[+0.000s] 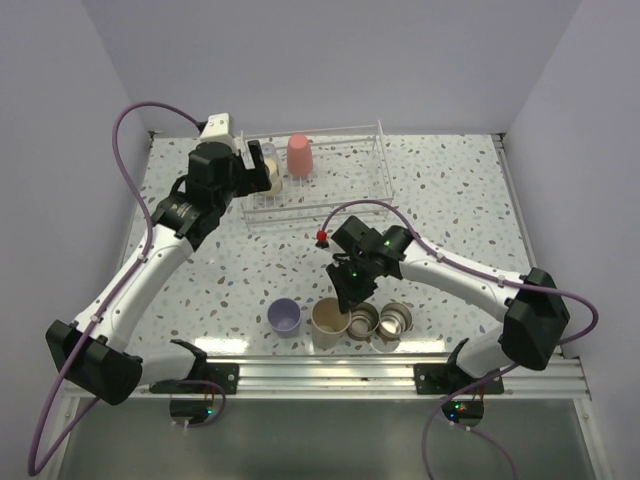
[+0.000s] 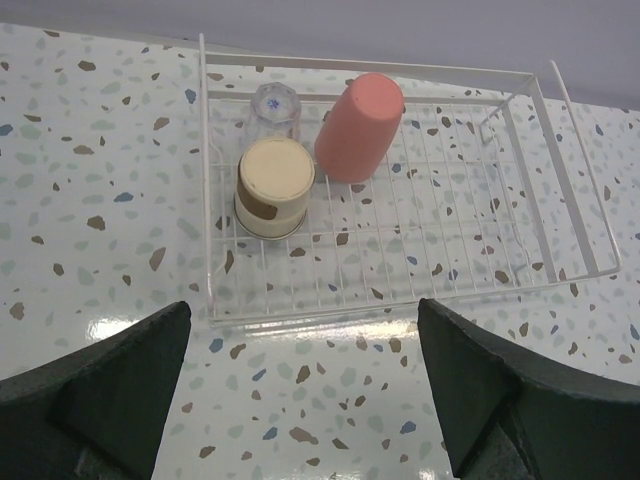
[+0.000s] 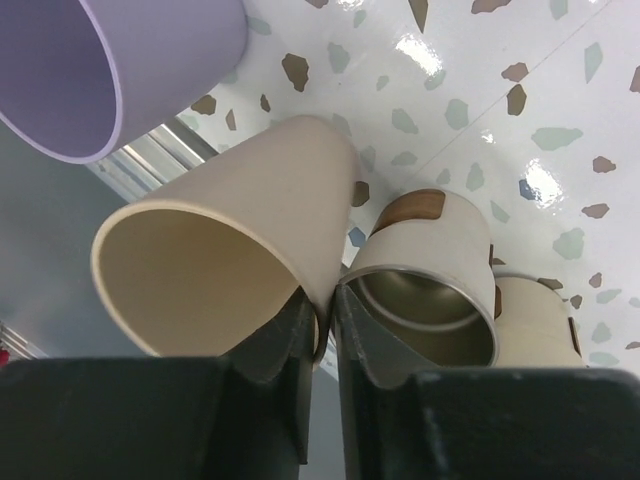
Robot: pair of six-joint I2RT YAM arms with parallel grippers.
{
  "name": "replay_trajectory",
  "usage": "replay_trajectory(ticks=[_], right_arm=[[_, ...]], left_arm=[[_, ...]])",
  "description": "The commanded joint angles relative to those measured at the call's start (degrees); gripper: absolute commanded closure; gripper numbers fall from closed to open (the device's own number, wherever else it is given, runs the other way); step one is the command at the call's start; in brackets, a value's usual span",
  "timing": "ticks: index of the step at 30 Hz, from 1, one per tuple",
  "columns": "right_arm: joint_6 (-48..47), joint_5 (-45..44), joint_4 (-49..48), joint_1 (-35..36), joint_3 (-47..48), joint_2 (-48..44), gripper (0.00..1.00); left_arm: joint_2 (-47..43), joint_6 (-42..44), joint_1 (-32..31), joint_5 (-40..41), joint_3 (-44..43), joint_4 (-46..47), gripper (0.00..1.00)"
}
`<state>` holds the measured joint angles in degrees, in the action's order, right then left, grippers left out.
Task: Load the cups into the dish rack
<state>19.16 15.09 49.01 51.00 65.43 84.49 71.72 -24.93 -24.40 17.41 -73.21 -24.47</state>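
The dish rack [image 1: 345, 190] stands at the back of the table. In the left wrist view the rack [image 2: 520, 200] holds a coral-red cup [image 2: 358, 125], a tiny clear cup [image 2: 275, 105] and a steel cup with its tan base up [image 2: 274, 187]. My left gripper [image 2: 305, 400] is open and empty, hovering just in front of the rack's left part [image 1: 255, 170]. My right gripper [image 3: 322, 320] is shut on the rim of the beige cup [image 3: 225, 240], one finger inside it; it also shows from above [image 1: 330, 318]. A lavender cup [image 1: 284, 317] and two steel cups [image 1: 363, 320] [image 1: 396, 320] stand beside it.
The cups stand in a row close to the table's near edge, by the metal rail [image 1: 330, 372]. In the right wrist view the lavender cup [image 3: 120, 60] and the nearer steel cup [image 3: 425, 275] flank the beige cup closely. Walls bound the table on three sides.
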Motion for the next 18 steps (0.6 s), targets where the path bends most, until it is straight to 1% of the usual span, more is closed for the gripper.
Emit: replay_trajectory(ticks=[1, 4, 7, 10, 15, 18], right_arm=[[-1.4, 0.4, -1.2, 0.2, 0.0, 0.8, 0.86], [-1.8, -0.1, -1.0, 0.2, 0.5, 1.0, 0.91], [-2.6, -1.6, 0.0, 0.1, 1.6, 1.6, 0.95], [-2.9, -5.0, 1.8, 0.1, 3.6, 2.4, 1.00], [-4.0, -10.5, 5.0, -0.7, 9.4, 5.1, 1.00], [-4.6, -12.4, 6.9, -3.0, 13.4, 6.0, 1.00]], left_arm=[[-0.4, -0.8, 0.2, 1.3, 0.1, 0.3, 0.02], [0.0, -0.6, 0.2, 1.3, -0.3, 0.2, 0.02], [0.6, -0.1, 0.2, 1.4, -1.3, 0.0, 0.02], [1.8, 0.8, 0.3, 1.1, -3.2, -1.0, 0.02], [3.2, 3.0, 0.2, 0.8, -6.2, -2.3, 0.02], [3.7, 4.4, 0.3, 1.1, -9.0, -3.0, 0.02]])
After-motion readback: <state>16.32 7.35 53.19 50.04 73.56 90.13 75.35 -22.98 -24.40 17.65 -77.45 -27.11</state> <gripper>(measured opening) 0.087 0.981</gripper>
